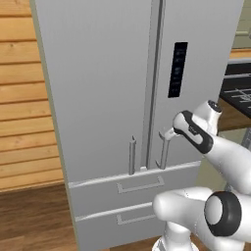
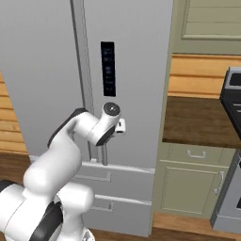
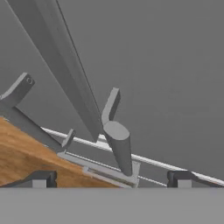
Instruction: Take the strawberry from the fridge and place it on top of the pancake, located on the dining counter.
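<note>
Closed fridge (image 1: 98,88), both doors shut, two drawers below. Strawberry somewhere out of sight, so location impossible to tell. Gripper (image 3: 111,179) up against the upper end of the right door's handle (image 3: 118,146), fingers (image 3: 41,179) spread wide, one on each side of the bar, not pinching it. Handle end sitting between the tips, close to the camera. Left door's handle (image 1: 132,155) just beside, across the seam between the doors. Dark control panel (image 2: 108,68) higher on the right door. Wooden counter (image 2: 197,120) over green cabinets to the right of the fridge.
</note>
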{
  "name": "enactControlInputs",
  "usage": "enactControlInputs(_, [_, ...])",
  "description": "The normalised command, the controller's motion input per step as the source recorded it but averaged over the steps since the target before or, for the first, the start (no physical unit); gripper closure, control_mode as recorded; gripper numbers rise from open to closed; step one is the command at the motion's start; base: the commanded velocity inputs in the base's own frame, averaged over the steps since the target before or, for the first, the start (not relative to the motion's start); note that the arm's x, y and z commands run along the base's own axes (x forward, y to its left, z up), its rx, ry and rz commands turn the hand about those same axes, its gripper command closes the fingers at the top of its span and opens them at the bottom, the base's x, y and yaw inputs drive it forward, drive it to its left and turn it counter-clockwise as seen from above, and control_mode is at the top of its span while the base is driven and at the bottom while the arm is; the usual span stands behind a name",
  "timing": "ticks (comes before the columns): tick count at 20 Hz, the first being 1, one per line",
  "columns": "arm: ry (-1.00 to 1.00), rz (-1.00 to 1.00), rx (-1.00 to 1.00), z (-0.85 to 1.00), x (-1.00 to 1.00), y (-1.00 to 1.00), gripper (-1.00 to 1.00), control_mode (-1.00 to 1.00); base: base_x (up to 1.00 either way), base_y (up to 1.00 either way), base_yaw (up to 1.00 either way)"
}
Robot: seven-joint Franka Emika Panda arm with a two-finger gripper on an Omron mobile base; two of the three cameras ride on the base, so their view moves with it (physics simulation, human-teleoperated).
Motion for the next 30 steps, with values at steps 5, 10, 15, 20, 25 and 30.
enactControlInputs(5, [-0.01,0.0,0.0,-0.27,0.26,0.01,-1.0,-1.0,0.0,0.0,0.0])
enactControlInputs(10, [-0.02,0.0,0.0,-0.22,0.23,0.09,-1.0,-1.0,0.0,0.0,0.0])
enactControlInputs(15, [-0.03,0.0,0.0,-0.15,0.2,0.1,-1.0,-1.0,0.0,0.0,0.0])
enactControlInputs(20, [-0.01,0.0,0.0,-0.18,0.06,0.03,-1.0,-1.0,0.0,0.0,0.0])
enactControlInputs(25, [-0.03,0.0,0.0,-0.07,0.04,0.17,-1.0,-1.0,0.0,0.0,0.0])
enactControlInputs(30, [-0.05,0.0,0.0,0.0,0.15,0.12,-1.0,-1.0,0.0,0.0,0.0])
